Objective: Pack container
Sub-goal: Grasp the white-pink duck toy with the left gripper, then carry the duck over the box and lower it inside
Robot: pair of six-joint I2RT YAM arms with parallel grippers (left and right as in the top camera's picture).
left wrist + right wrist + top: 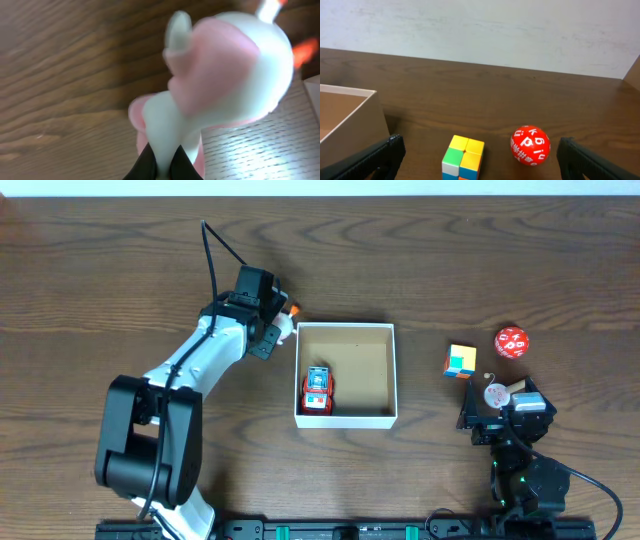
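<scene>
Since the job is to fill the box, each item is noted by where it lies from the fingers

Left gripper (162, 167): fingers closed, pinching a pink and white toy figure (220, 75) by its narrow lower end. The bulk of the toy stands out beyond the fingertips, with an orange part at its far edge. The thin end appears chosen because the rounded body is too wide and smooth to clamp. This is judged a light hold that could let the toy swing.

From overhead, the box (345, 326) sits just beside these fingers, one corner next to the toy. The toy is therefore outside the walls and not yet over the opening. Whether it hangs clear of the table (100, 260) cannot be told. A red toy car (317, 390) lies inside the box, across the near wall from the left fingers.

Right gripper (479, 146): fingers spread wide, holding nothing. A coloured puzzle cube (462, 159) rests on the table ahead of and between them. A red ball (530, 145) with white letters lies ahead, toward the finger farther from the box. Both are apart from the fingers. The spread stance facing these two items suits a pickup of either.

Judgement: one item packed, one in hand, at least two waiting. The next move calls for carrying the toy over the wall before release
</scene>
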